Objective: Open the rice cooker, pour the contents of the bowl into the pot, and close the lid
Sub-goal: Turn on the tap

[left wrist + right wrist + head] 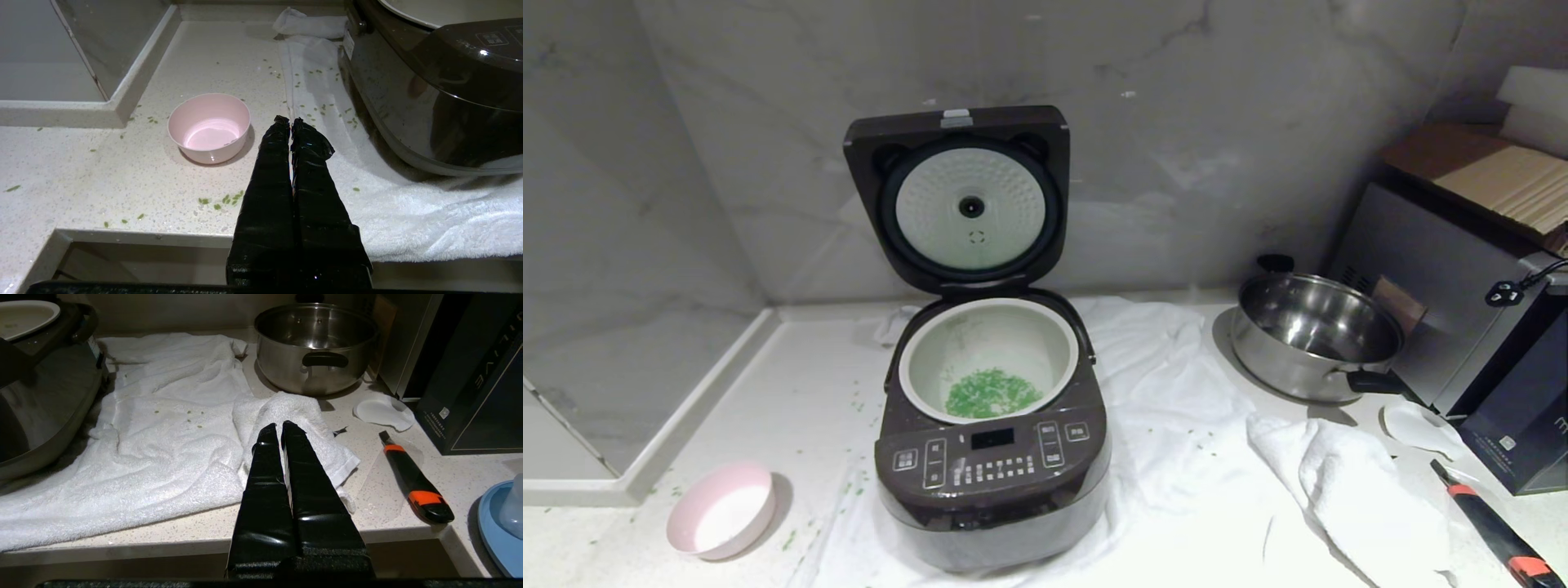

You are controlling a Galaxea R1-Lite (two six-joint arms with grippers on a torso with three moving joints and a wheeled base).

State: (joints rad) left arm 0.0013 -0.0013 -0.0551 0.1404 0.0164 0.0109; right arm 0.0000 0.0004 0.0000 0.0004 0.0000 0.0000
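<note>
Rice cooker (992, 457) at the centre of the pale speckled worktop (792, 384), standing on a white towel (1176, 408) that spreads to its right. The lid (958, 196) is raised upright at the far side against the marble wall, its round dimpled silver-white plate facing the viewer. The pot (988, 355) sits exposed in the cooker body, off-white lining visible; the green chopped bits (992, 394) lie in a patch on its floor, toward the near side. Stray green bits are scattered on the worktop and towel to the left of the cooker.

The pink bowl (721, 510) stands upright on the worktop at near left, well apart from the cooker, its white interior showing no contents.

A steel pan (1311, 335) with black handles stands at far right, beside a grey appliance (1445, 294). A second, folded white cloth (1356, 482) lies near right, with a black-and-orange utility knife (1494, 531) beyond it at the worktop's near right edge.

Left gripper (289, 119): seen only in the left wrist view, held over the near edge of the worktop between bowl and cooker, jaws clenched together on nothing. Right gripper (282, 425): seen only in the right wrist view, held over the near edge above the folded cloth, jaws likewise pressed together and empty.
</note>
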